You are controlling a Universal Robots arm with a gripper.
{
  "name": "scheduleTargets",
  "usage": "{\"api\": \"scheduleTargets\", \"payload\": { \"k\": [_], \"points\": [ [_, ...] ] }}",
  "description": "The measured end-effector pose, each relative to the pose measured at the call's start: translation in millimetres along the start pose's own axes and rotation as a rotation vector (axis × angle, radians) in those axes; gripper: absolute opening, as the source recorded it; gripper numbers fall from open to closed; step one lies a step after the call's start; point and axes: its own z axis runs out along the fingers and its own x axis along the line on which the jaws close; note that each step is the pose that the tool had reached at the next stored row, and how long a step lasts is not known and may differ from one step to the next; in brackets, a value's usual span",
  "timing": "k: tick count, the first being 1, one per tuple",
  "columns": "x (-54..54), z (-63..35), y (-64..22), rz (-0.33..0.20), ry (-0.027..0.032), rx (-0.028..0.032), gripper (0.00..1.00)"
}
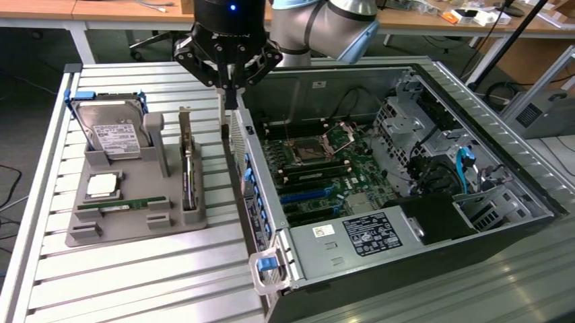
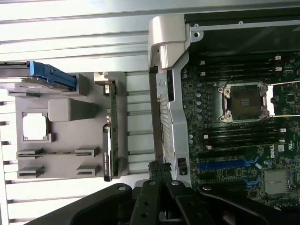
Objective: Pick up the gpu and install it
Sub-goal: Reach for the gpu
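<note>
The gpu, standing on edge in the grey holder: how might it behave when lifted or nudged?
The gpu is a thin flat board, so probably stiff. On its narrow edge, it would likely tip once out of the grey holder. Exposed circuitry suggests it is fragile.

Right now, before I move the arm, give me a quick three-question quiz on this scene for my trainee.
1. True or false: the graphics card stands on edge in the gray holder.
2. The gripper is: A) open above the card; B) shut with nothing in it, beside the computer case's wall; C) shut on the card.
3. Which part in the holder has a blue bracket on it?
Key: 1 true; 2 B; 3 the hard drive.
</note>
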Motion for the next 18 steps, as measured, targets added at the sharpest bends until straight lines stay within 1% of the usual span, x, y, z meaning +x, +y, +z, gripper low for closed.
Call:
{"api": "scheduleTargets", "payload": {
  "k": [16,18],
  "points": [
    [4.2,-0.1,-0.3,0.0,-0.0001,0.0,0.11],
    [6.2,-0.2,-0.5,0.0,0.0,0.0,0.11]
  ]
}}
